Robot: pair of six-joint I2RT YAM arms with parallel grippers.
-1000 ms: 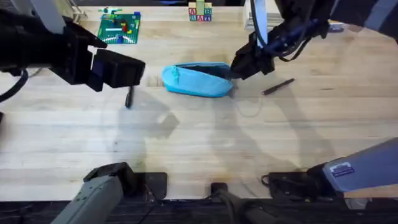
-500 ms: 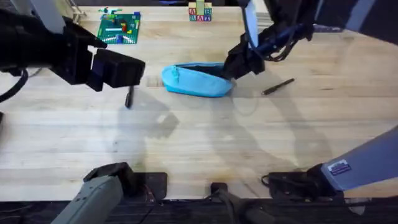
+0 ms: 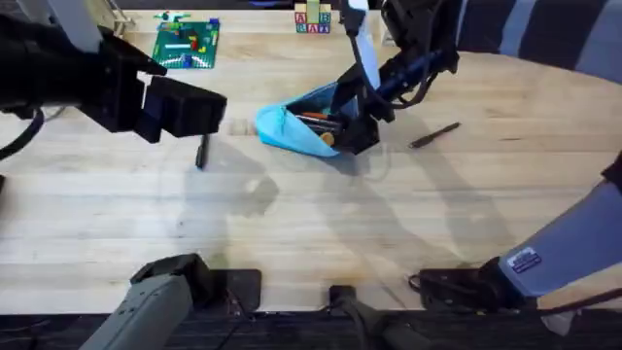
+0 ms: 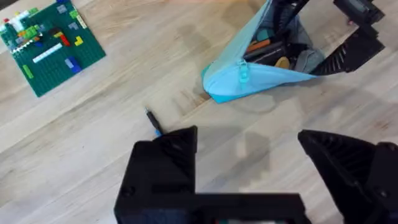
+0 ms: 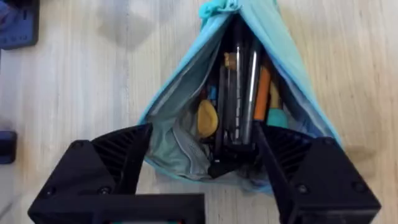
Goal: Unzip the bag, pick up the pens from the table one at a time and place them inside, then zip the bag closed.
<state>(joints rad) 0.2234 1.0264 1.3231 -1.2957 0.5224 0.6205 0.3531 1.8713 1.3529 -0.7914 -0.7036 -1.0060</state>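
1. The alphabet blocks (image 3: 312,18) at twelve o'clock on the table (image 3: 292,224) carry coloured letters, too small to read for certain
2. A small label (image 3: 526,261) on the right arm's link at five o'clock bears print that cannot be made out
3. Nothing else carries legible text
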